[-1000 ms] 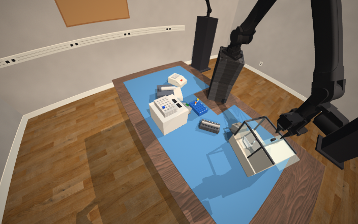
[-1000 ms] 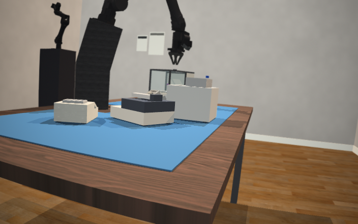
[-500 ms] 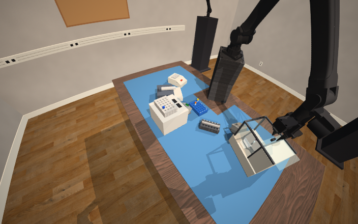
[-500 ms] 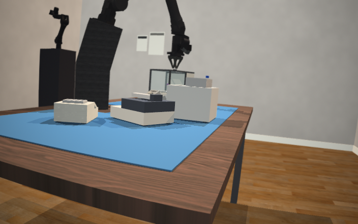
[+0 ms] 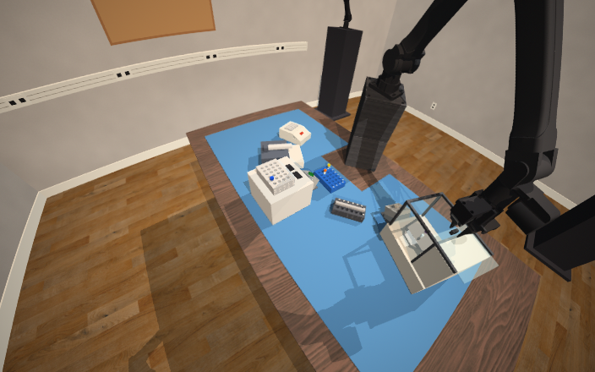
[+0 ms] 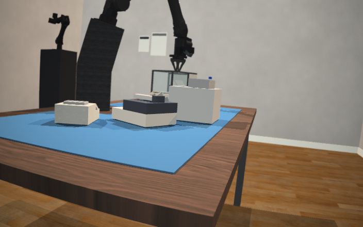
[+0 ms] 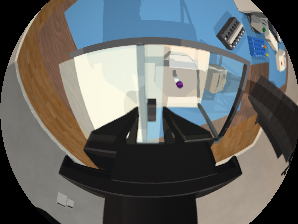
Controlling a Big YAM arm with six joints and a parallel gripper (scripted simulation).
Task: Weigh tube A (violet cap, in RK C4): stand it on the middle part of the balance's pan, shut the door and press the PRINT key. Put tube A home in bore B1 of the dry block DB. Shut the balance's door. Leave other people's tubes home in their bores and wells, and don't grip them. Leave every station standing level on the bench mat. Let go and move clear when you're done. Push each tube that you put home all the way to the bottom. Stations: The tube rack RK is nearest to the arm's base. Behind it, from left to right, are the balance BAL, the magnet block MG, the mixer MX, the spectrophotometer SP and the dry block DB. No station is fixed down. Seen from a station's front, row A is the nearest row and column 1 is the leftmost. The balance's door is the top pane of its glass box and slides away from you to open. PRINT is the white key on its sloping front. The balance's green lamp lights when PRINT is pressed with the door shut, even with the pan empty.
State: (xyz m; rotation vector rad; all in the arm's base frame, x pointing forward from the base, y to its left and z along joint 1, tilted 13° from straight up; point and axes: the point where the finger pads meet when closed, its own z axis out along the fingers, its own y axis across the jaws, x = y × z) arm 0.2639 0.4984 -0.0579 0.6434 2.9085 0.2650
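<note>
Around you, plain grey walls [image 5: 131,87] [image 6: 267,66], warm wood-plank floor [image 5: 100,271] [image 6: 299,171], white skirting [image 5: 118,166] [image 6: 302,144], orange-brown wall panel [image 5: 157,19], dark shadows falling across the planks

"What's different about the gripper [image 5: 455,231] [image 6: 177,70] [image 7: 150,110]?"
"It has come down, closer to the door handle [image 5: 454,231] [image 7: 152,112] on the glass box"
"And its fingers?"
"Drawn nearer together than a second ago, with a gap left between them"
</note>
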